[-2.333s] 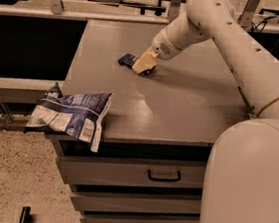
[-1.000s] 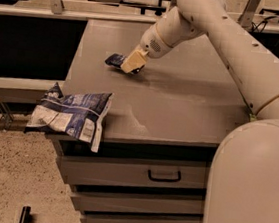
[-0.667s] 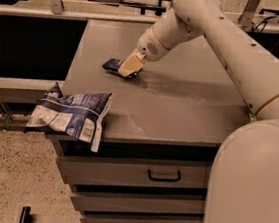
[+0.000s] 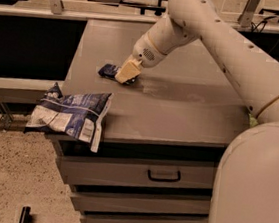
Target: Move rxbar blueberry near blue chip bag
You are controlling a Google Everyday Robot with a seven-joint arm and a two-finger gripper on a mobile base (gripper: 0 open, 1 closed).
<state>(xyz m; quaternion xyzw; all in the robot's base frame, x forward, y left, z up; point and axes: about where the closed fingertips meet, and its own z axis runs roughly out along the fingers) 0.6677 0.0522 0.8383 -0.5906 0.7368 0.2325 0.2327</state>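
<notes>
The rxbar blueberry (image 4: 108,70) is a small dark navy bar at the left middle of the grey table top (image 4: 180,108). Its left end sticks out from my gripper (image 4: 124,73), whose tan fingers (image 4: 126,71) are shut on it at table height. The blue chip bag (image 4: 71,115) is a crumpled blue-and-white bag lying on the table's front left corner and hanging over the edge. The bar is a short way behind and to the right of the bag, apart from it.
My white arm (image 4: 213,36) reaches in from the right across the table. The table is a cabinet with drawers; a drawer handle (image 4: 164,175) shows at the front. A sliver of something green (image 4: 252,120) shows at the right edge. A small black object (image 4: 25,216) lies on the floor.
My gripper has moved left and toward the front with the bar in it, bringing the bar closer to the blue chip bag. The bag has not moved.
</notes>
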